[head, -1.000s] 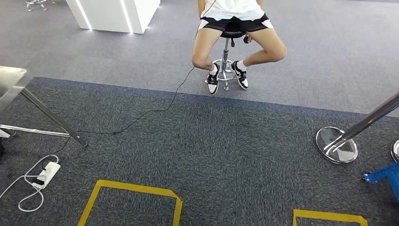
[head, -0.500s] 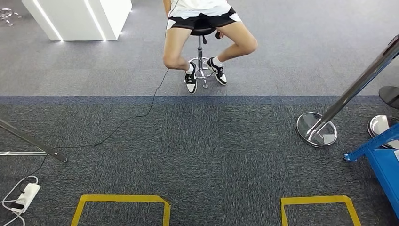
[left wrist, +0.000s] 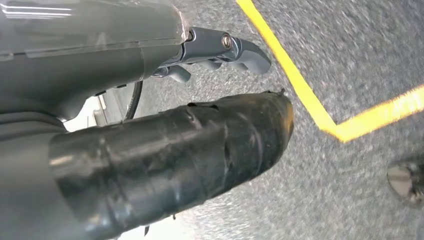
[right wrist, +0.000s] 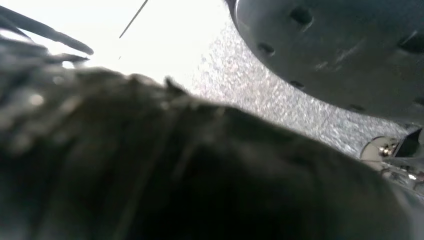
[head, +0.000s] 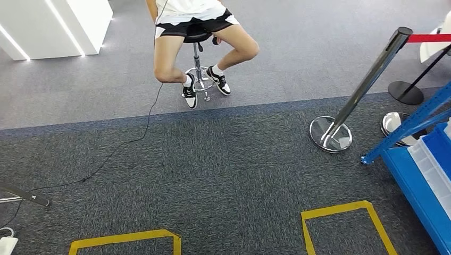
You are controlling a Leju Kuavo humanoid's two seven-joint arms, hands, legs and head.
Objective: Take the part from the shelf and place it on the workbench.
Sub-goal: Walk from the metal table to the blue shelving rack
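Left robot hand (left wrist: 220, 50) empty, smooth grey fingers loosely apart over speckled carpet (left wrist: 350, 60) with yellow tape (left wrist: 300, 90); right one's state unclear.

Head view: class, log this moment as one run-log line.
phase: facing floor, shelf at right edge | blue shelf | person on stool ahead | left hand hangs, holds nothing | part: not taken
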